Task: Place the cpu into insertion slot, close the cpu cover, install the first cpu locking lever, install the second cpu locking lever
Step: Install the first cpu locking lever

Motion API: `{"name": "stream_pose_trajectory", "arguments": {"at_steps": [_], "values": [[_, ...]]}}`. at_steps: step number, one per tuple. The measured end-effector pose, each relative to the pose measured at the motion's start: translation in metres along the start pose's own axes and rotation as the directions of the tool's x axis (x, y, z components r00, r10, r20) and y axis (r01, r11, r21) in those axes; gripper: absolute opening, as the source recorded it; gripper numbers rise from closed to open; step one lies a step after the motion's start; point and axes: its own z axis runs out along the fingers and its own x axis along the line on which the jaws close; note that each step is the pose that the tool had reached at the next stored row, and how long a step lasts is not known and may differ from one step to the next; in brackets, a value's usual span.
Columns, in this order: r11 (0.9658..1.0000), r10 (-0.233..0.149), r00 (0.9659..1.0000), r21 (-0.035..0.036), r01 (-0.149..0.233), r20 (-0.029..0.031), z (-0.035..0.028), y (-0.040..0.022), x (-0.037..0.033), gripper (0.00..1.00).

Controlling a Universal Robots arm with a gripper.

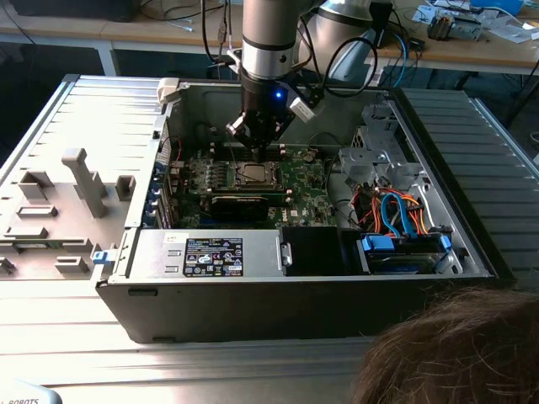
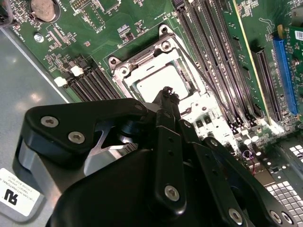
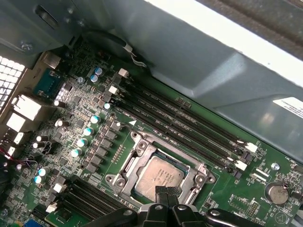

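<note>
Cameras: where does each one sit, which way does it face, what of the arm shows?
Exterior view: off the arm, above the open computer case, looking down in; arm and gripper show.
First wrist view: on the arm, looking down at the cpu under the cpu cover; shut fingertips show.
Second wrist view: on the arm, behind the gripper.
Shared: both wrist views show cpu, cover, memory slots.

Green circuit board [image 3: 142, 118], silver-grey cpu [image 3: 158, 177], silvery cpu cover [image 3: 142, 151], black gripper [image 3: 165, 195]
</note>
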Motion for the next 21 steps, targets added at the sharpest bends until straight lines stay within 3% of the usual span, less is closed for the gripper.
{"name": "stream_pose_trajectory", "arguments": {"at_steps": [21], "values": [[0.9997,-0.026,0.9997,0.0005,0.026,0.0002,0.0000,0.0000,0.0000,0.11]]}}
